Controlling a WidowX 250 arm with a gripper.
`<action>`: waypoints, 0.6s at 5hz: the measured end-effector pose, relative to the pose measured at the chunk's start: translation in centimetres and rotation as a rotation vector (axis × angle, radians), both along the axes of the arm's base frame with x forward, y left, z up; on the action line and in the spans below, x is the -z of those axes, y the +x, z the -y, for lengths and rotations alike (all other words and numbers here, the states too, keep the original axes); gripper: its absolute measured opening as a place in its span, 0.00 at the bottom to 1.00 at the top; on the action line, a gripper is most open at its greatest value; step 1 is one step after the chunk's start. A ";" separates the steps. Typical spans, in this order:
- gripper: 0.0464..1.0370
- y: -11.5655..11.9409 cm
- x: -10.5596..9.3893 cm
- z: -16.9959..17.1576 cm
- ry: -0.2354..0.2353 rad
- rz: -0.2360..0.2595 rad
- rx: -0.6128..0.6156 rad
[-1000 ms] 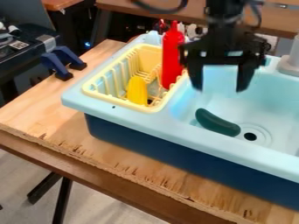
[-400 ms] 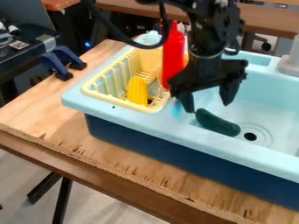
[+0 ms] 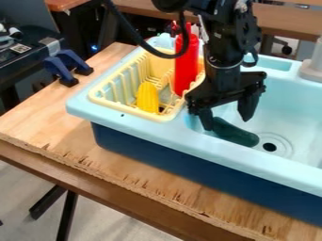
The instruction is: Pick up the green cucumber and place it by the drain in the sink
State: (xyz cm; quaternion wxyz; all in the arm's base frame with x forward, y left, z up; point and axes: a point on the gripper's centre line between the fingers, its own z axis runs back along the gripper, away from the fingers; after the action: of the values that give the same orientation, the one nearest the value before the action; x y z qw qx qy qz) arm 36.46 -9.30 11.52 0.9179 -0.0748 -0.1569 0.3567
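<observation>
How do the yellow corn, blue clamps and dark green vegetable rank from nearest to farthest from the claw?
1. Dark green vegetable: in the sink, just below the claw.
2. Yellow corn: in the rack.
3. Blue clamps: at the picture's left.

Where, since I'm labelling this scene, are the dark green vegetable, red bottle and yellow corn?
Dark green vegetable [image 3: 236, 134]: camera view, middle of its body.
Red bottle [image 3: 185, 71]: camera view, its side.
Yellow corn [image 3: 148, 98]: camera view, middle of the cob.

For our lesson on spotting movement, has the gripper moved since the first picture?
Yes. Judged against the drain hole, the gripper has moved down in the view and closer to it, reaching the dark green vegetable.
</observation>
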 end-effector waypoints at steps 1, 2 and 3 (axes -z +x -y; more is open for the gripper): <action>0.96 0.3 1.1 0.5 0.005 -0.108 -0.024; 0.96 0.2 2.3 0.6 0.029 -0.200 -0.061; 0.92 -0.1 3.0 0.4 0.065 -0.256 -0.061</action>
State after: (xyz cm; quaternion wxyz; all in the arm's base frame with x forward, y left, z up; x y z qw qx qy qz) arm 36.37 -9.66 8.54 0.9210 0.0059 -0.0522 0.3860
